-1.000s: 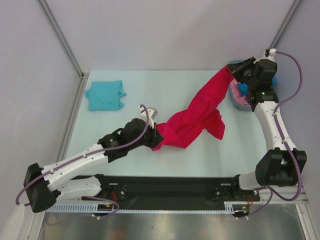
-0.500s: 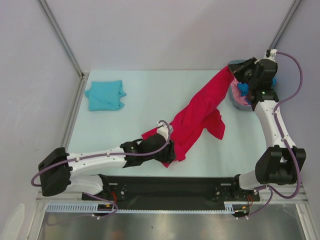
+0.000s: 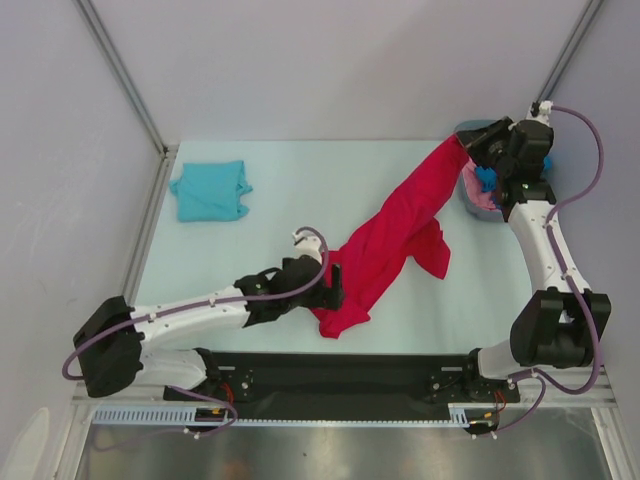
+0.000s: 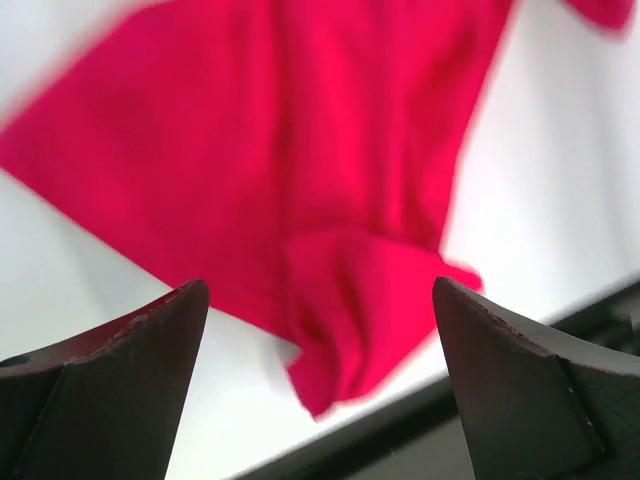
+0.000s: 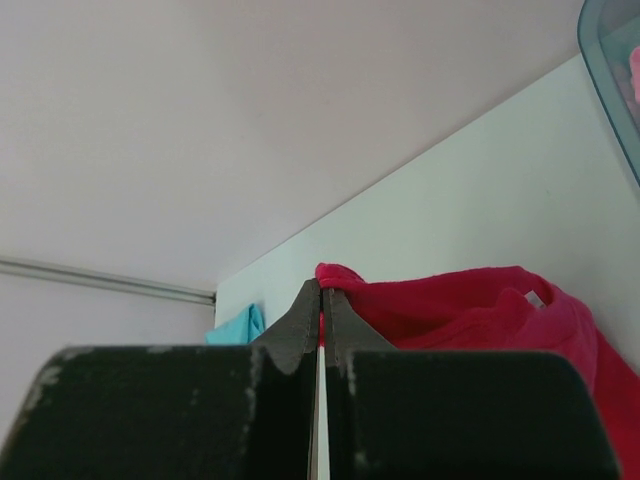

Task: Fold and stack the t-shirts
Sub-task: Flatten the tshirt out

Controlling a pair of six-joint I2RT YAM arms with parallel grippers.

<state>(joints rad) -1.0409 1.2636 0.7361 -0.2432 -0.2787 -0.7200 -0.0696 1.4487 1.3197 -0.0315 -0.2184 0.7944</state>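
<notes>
Desk (image 3: pixel 300 180) pale, walls (image 3: pixel 330 60) grey; bin (image 3: pixel 468 205) far right, possibly pink cloth (image 3: pixel 482 197) inside; left jaws spread, right jaws pinching red t-shirt (image 3: pixel 395 230)

A pale blue-green bench (image 3: pixel 330 180) fills the middle, with plain lilac-grey walls (image 3: pixel 330 60) behind and to either side. A grey bin (image 3: pixel 468 127) sits at the far right corner; its translucent rim (image 5: pixel 612 70) shows in the right wrist view. Metal posts (image 3: pixel 120 72) slant up at both far corners. A black plate (image 3: pixel 340 375) and a white toothed strip (image 3: pixel 300 412) run along the near edge.
</notes>
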